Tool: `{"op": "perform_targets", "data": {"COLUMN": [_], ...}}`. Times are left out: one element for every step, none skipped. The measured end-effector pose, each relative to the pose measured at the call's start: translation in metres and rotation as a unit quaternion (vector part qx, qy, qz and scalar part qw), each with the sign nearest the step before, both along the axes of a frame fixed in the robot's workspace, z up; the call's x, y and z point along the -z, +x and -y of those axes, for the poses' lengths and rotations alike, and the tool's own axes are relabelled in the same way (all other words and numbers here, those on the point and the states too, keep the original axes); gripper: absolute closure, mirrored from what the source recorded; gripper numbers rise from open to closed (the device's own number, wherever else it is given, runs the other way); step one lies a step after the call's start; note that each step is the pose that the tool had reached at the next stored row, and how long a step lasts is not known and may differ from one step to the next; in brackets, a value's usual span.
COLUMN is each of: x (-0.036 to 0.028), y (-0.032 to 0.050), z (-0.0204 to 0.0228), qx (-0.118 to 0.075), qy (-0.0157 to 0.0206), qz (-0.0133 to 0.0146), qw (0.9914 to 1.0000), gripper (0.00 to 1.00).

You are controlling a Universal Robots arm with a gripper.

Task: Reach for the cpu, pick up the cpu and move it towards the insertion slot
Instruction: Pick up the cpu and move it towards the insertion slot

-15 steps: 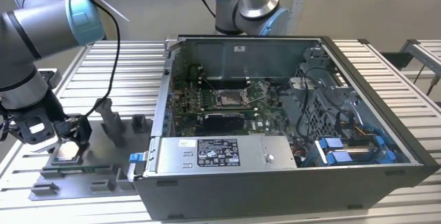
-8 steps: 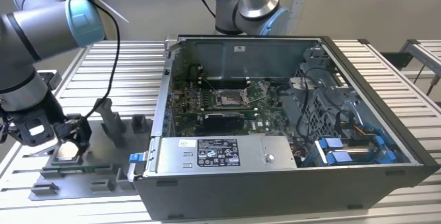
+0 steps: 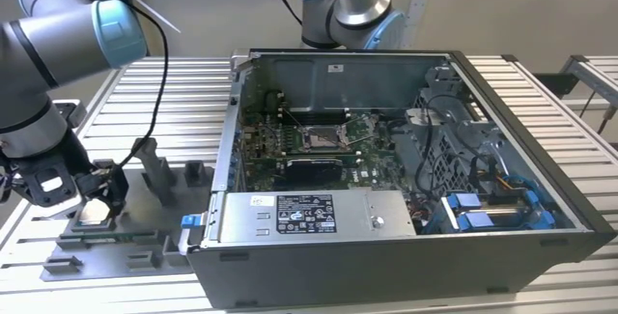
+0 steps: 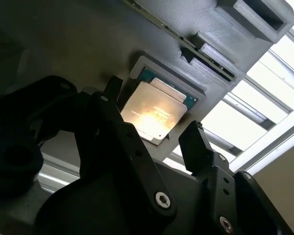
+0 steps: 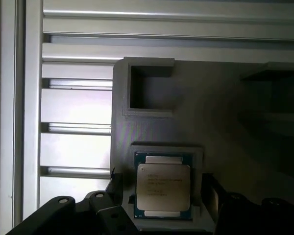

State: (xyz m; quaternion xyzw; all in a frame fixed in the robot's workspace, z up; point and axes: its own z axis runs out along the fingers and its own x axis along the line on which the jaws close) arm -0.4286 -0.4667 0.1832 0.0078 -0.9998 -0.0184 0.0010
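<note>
Black plastic jaws of the gripper stand wide apart in both wrist views, one on each side of the cpu. Neither looks to be pressing on the chip's edges, so nothing is held. The cpu lies flat, metal top up, in its shallow square nest in the grey plastic fixture, with its darker rim showing, so it has not been lifted. I judge the reach as done or all but done: the gripper is down over the chip and lined up with it, but the grasp itself is not yet made. In the exterior view the fixture sits on the slatted metal surface at the exterior view's left, just beside the open computer case, and the arm bends down over it. Farther off, inside the case and past the white-labelled grey metal box, the insertion slot lies on the green circuit board, its silver frame set around a dark centre. Gripper and slot are well apart, with the case wall between them, so the pick-up and the whole carry toward the slot are left to do.
</note>
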Motion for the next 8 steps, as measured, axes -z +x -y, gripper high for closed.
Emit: {"op": "perform_targets", "data": {"x": [0.0002,0.0002,0.0002,0.0002,0.0003,0.0003,0.0003,0.0003], "y": [0.0,0.0,0.0,0.0,0.0,0.0,0.0,0.0], "z": [0.0,0.0,0.0,0.0,0.0,0.0,0.0,0.0], "qx": [0.0,0.0,0.0,0.0,0.0,0.0,0.0,0.0], "qy": [0.0,0.0,0.0,0.0001,0.0001,0.0001,0.0001,0.0001], "qz": [0.0001,0.0001,0.0,0.0001,0.0001,0.0001,0.0001,0.0001], "qw": [1.0,1.0,1.0,1.0,1.0,1.0,1.0,1.0], "gripper": [0.0,0.0,0.0,0.0,0.0,0.0,0.0,0.0]}}
